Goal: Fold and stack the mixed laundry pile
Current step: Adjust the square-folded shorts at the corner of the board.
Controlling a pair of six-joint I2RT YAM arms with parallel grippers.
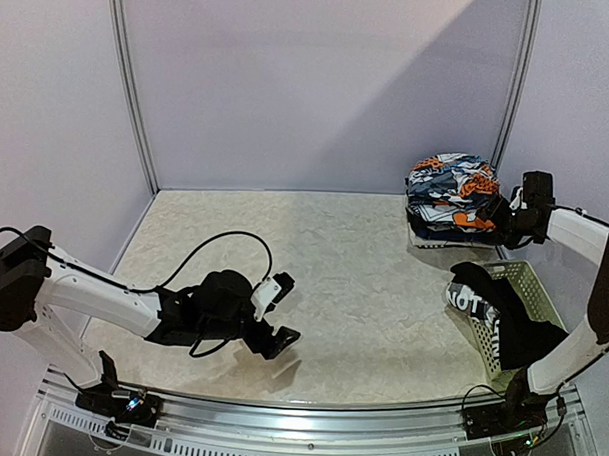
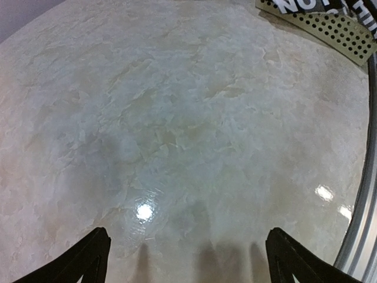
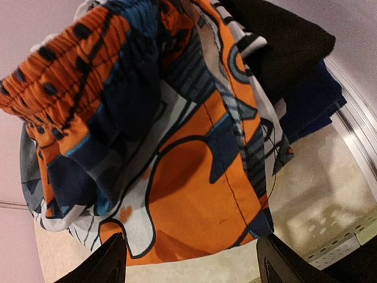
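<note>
A stack of folded garments sits at the back right of the table, topped by the orange, blue, white and black printed garment (image 1: 448,185). That print (image 3: 177,147) fills the right wrist view, with black cloth (image 3: 283,41) and dark blue cloth (image 3: 318,100) beneath it. My right gripper (image 1: 492,211) is at the stack's right side. Its jaws stand apart, one on each side of the print's lower hem (image 3: 191,259), and do not pinch it. My left gripper (image 1: 285,309) hovers open over bare table at the front left, and nothing lies between its fingers (image 2: 187,247).
A pale green lattice basket (image 1: 538,286) stands at the right edge. A black garment with white letters (image 1: 487,314) is draped over its rim. Its corner (image 2: 336,29) shows in the left wrist view. A metal rail (image 1: 298,408) runs along the near edge. Walls close off the back and sides.
</note>
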